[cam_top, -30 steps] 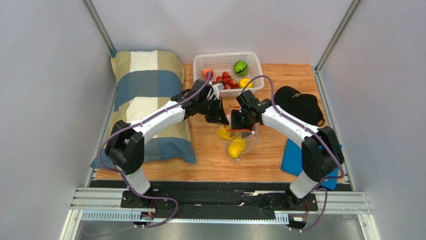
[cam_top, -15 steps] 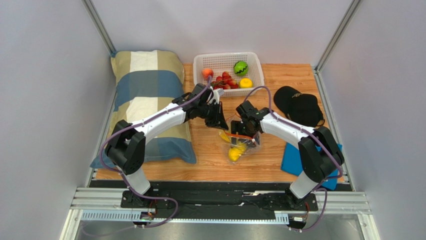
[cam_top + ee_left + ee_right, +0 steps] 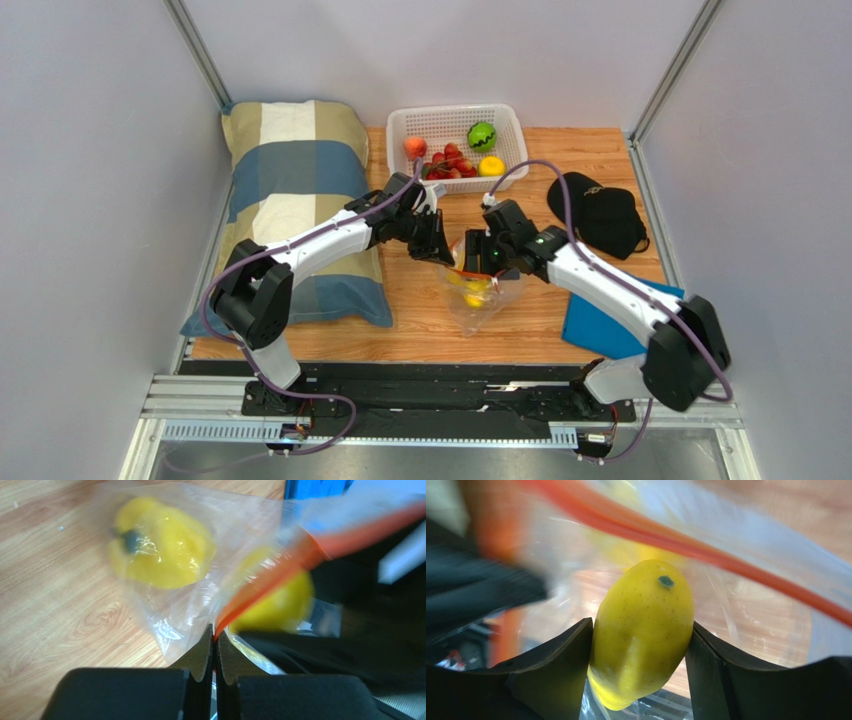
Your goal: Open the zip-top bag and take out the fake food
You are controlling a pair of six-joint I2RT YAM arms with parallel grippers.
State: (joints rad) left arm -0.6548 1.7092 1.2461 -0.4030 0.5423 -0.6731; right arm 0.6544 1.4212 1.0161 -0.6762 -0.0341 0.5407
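Moved right gripper (image 3: 470, 258) into bag (image 3: 487, 298).
Pinching 1 lemon (image 3: 641, 625), 1 pepper (image 3: 160, 545) beside; left gripper (image 3: 214, 636) clamped on zip strip (image 3: 260, 587).

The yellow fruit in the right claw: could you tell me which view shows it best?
The right wrist view: the yellow fruit sits large and sharp in the right claw. The left wrist view shows it blurred, partly behind the zip-top bag; the top view, only a small yellow patch.
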